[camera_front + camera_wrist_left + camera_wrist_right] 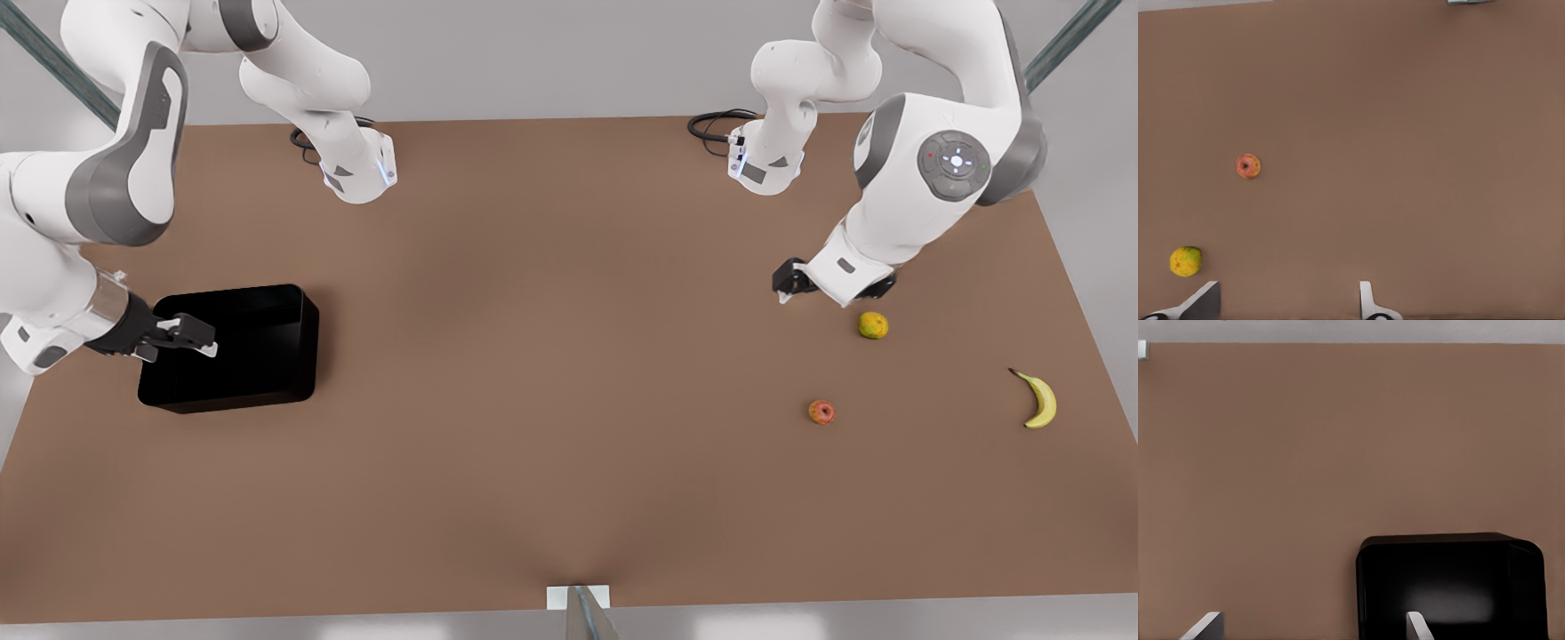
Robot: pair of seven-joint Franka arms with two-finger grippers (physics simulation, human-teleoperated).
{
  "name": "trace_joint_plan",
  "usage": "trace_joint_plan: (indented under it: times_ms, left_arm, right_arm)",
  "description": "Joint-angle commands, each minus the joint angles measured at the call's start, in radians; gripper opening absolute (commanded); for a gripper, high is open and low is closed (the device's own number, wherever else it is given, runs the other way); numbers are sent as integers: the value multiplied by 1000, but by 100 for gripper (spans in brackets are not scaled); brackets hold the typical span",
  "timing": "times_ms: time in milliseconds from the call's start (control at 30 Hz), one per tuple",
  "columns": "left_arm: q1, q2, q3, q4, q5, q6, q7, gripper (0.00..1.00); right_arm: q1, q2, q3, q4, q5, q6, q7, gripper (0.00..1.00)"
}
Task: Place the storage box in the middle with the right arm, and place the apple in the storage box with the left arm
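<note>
Storage box front view's left on table; apple, banana right

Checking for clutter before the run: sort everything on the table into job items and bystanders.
Belongs to the job:
storage box, under the open right gripper
apple
open left gripper, hovering near the fruit

Just lying about:
yellow-green fruit
banana

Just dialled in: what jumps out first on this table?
The glossy black rectangular storage box sits at the front view's left, the right gripper, fingers open, poised over its rim. Far across, the small reddish-orange apple lies with a yellow-green round fruit and a banana, below the open left gripper.
</note>
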Motion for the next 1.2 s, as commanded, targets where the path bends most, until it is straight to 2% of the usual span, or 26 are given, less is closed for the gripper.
trace_joint_plan:
  times_ms: [0, 33, 100, 167, 267, 367, 500, 600, 700, 733, 767, 800, 833, 967, 1067, 1167]
  left_arm:
    - [5, 11, 0, 0, -10, 4, 1, 100]
    - [11, 54, 0, 0, -12, 27, 1, 100]
    - [19, 252, -1, 11, -4, 61, -11, 100]
    - [43, 316, -3, 23, -13, 123, -19, 100]
    - [69, 375, -5, 21, 56, 243, -11, 100]
    - [119, 453, -9, 20, 76, 335, -11, 100]
    - [143, 526, -9, 26, 100, 403, -8, 100]
    - [186, 571, -9, 15, 122, 504, -10, 100]
    - [237, 582, -11, 11, 122, 515, -6, 100]
    - [241, 580, -11, -17, 140, 518, -2, 100]
    - [244, 562, -23, -92, 159, 583, 1, 100]
    - [244, 547, -26, -140, 159, 636, 1, 100]
    - [244, 548, -26, -140, 159, 636, 0, 100]
    - [280, 540, -28, -164, 160, 622, 7, 100]
    - [278, 550, -28, -193, 160, 624, 6, 100]
    - [280, 557, -28, -195, 160, 607, 3, 100]
  right_arm:
    - [-5, 4, -2, 16, 5, -5, -1, 100]
    - [6, 0, -2, 21, -8, -3, 2, 100]
    - [-14, -14, -8, 7, -11, -14, 6, 100]
    - [-118, -62, -7, -30, -68, -77, -47, 100]
    - [-261, -195, -2, -228, -84, -16, -122, 100]
    - [-384, -118, -3, -223, -82, 49, -285, 100]
    - [-460, -51, -2, -298, -107, 193, -224, 100]
    - [-470, -42, 0, -386, -110, 314, -287, 100]
    - [-532, -5, 15, -502, -110, 481, -386, 100]
    - [-563, -28, 44, -582, -110, 542, -386, 100]
    - [-630, -29, 110, -654, -110, 628, -385, 100]
    - [-741, -31, 211, -721, -110, 684, -385, 100]
    - [-773, -25, 240, -735, -110, 710, -385, 100]
    - [-786, 35, 240, -735, -125, 787, -449, 100]
    - [-816, 73, 242, -732, -169, 834, -672, 100]
    - [-824, 101, 242, -738, -169, 855, -649, 100]
